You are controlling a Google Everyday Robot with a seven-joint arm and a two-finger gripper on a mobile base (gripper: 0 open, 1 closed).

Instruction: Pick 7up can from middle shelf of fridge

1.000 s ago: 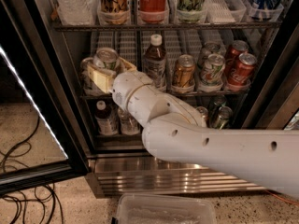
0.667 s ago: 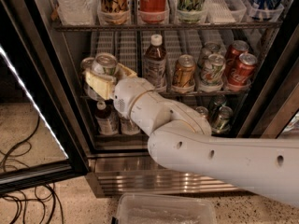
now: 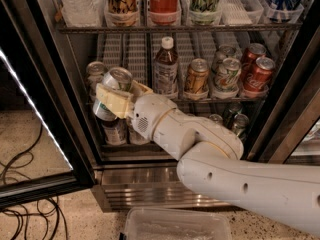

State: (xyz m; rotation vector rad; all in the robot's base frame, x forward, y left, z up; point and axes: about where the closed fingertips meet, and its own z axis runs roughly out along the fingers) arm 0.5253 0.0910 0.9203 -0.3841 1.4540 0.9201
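Note:
My gripper reaches into the fridge at the left end of the middle shelf. Its cream fingers are shut around the 7up can, a pale silvery can with a plain silver top. The can is tilted and is held out past the shelf's front edge. Its label is mostly hidden by the fingers. A second silver can stands just behind it on the left. My white arm crosses the lower part of the fridge opening.
On the same shelf stand a brown bottle, a gold-brown can, green-white cans and red Coca-Cola cans. Tall drinks stand on the tier above. The open door is at left. Cables and a clear bin lie on the floor.
The gripper, closed on the can, has moved outward past the shelf front. The can now leans more. The arm has dropped lower across the opening.

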